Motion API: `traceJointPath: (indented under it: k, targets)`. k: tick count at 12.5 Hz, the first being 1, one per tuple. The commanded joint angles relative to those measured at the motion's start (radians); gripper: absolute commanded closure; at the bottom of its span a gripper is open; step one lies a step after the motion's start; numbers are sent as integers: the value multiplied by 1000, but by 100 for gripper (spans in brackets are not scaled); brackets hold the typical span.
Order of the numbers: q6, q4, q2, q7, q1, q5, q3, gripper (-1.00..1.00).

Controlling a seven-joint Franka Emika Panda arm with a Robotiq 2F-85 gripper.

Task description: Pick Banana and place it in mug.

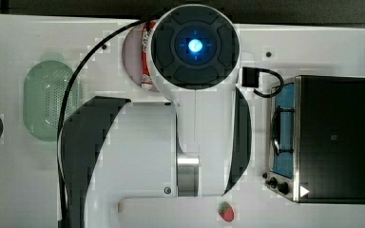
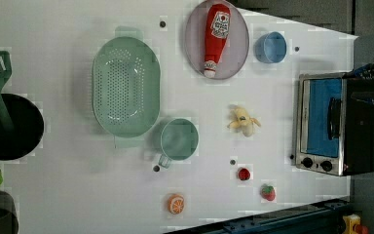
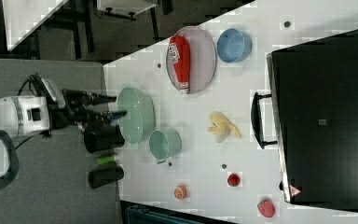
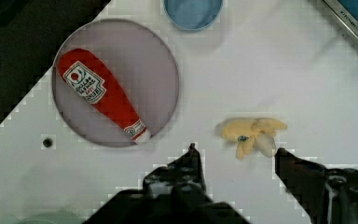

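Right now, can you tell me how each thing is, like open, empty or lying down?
Black robot gripper: open, empty.
Pale yellow toy banana: lying on the table, peel splayed.
Pale-green translucent mug: upright, empty.
Red plush ketchup bottle: lying on the plate.
Small blue round cup: upright, empty.
Silver toaster oven: door closed.

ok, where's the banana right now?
The banana lies on the white table in the left view, right of the mug and left of the toaster oven, below the ketchup plate. Nothing touches it.
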Motion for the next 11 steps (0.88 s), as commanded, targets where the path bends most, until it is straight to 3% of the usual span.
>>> traceJointPath:
  k: [1, 3, 6, 11]
  targets:
    - [-236, -147, -320, 14, -51, 7, -13, -59]
    - [-236, -153, -317, 14, -51, 7, -13, -100]
    - [-205, -207, -290, 14, -50, 7, -13, -100]
    - [76, -397, -207, -62, -43, 7, -9, -100]
